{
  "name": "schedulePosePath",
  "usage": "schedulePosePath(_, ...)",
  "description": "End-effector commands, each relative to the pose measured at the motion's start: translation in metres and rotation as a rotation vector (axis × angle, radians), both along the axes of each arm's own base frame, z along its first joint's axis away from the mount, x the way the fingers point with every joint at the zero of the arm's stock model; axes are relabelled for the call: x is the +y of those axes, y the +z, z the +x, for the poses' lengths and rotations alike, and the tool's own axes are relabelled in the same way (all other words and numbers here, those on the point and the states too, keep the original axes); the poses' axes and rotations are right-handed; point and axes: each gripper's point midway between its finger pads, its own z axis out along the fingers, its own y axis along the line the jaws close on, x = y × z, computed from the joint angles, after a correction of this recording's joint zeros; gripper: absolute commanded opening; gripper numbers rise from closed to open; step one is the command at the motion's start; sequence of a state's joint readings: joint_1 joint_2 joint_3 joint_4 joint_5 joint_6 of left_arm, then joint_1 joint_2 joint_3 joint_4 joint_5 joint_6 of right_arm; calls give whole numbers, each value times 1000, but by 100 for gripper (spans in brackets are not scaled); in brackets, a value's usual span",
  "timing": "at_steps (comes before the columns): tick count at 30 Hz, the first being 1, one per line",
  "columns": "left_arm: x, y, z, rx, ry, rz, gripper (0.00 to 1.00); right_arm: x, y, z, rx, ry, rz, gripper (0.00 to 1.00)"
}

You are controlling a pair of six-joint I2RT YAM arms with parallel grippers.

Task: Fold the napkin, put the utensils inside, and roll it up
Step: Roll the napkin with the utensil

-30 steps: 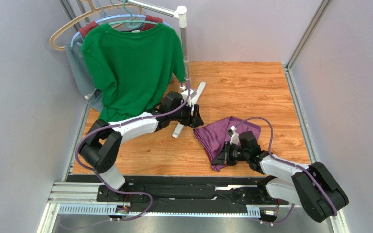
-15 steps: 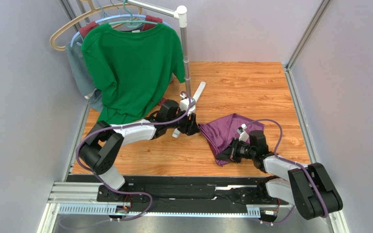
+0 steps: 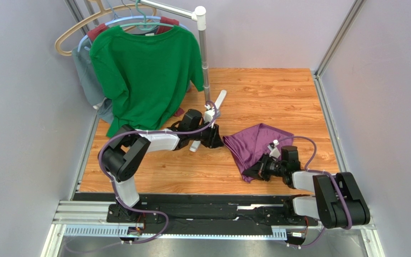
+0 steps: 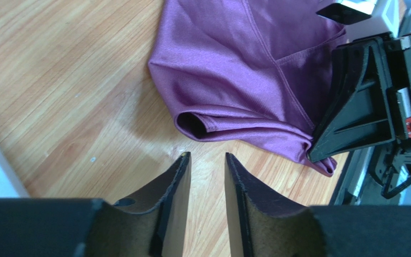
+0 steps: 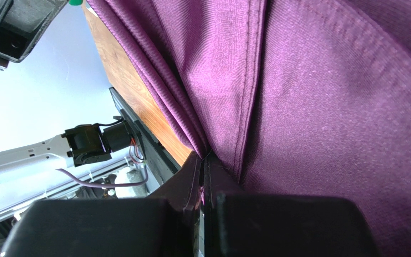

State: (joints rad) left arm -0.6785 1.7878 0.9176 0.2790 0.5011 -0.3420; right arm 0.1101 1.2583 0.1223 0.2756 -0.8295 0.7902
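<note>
Thin dark purple cloth napkin (image 3: 257, 140) lies bunched on wooden tabletop (image 3: 277, 91), right of centre. Right gripper (image 5: 203, 158) pinched tight on its near corner. Left gripper (image 4: 206, 156): narrow gap, empty. The napkin's looped fold sits just ahead of its tips.

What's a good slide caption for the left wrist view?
Left gripper, jaws part open, faces the bunched purple napkin on the wooden table; the right gripper pinches its edge.

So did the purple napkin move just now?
Yes. The napkin slid a little to the right, away from the clothes rack pole, with the right pincer shut on its near edge.
</note>
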Motion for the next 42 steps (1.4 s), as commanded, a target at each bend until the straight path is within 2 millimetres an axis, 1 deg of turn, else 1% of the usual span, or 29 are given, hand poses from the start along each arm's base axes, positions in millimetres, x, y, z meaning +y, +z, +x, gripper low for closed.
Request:
schedulePosePath(1,-21,23,5,-27,-56,-108,36,-5,-5,3,3,-25,-12,0)
schedulePosePath(3,-27,27,3,-24,-82,-140,35,-7,-6,4,2,-29,-15,0)
schedulePosePath(9,-44,27,1,17,-115,-194,34,-8,-7,4,11,-32,-24,0)
schedulePosePath(18,-59,32,12,36,-105,-250,34,-10,-9,3,8,-37,-41,0)
schedulePosePath(25,-67,23,17,70,-99,-271,33,-11,-11,3,14,-34,-45,0)
schedulePosePath(35,-77,20,24,77,-84,-293,33,-11,-13,3,22,-37,-49,0)
schedulePosePath(42,-82,9,29,100,-75,-291,33,-12,-15,3,29,-39,-54,0)
